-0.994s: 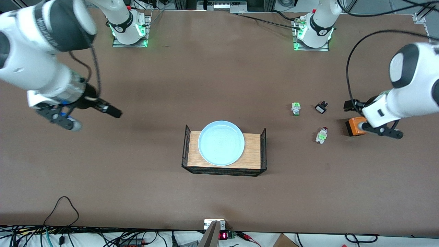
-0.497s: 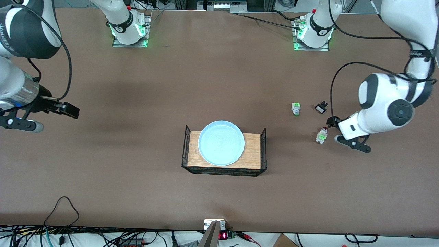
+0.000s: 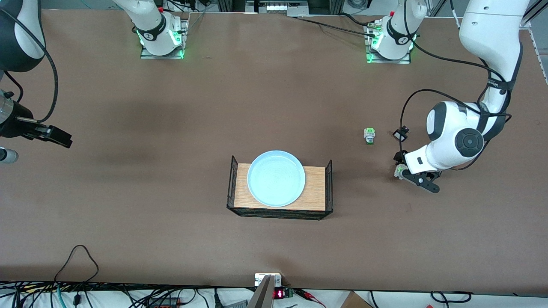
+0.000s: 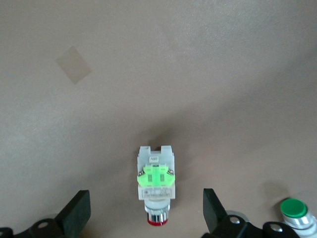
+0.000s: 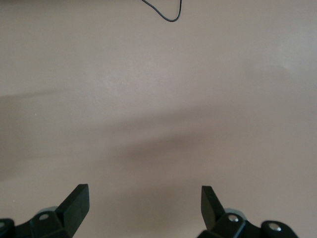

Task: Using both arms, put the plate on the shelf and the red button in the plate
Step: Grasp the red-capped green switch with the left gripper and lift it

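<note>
red button [image 4: 155,191] lies between left gripper's [image 4: 147,213] apart jaws; right gripper's [image 5: 144,203] jaws apart.

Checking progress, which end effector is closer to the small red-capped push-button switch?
Left. The left end effector hangs open right over the red-capped push-button switch; the right end effector is over bare table.

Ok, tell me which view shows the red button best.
The left wrist view: the red button lies whole between the open left gripper fingers. The front view shows only its edge under the arm; the right wrist view shows nothing of it.
</note>
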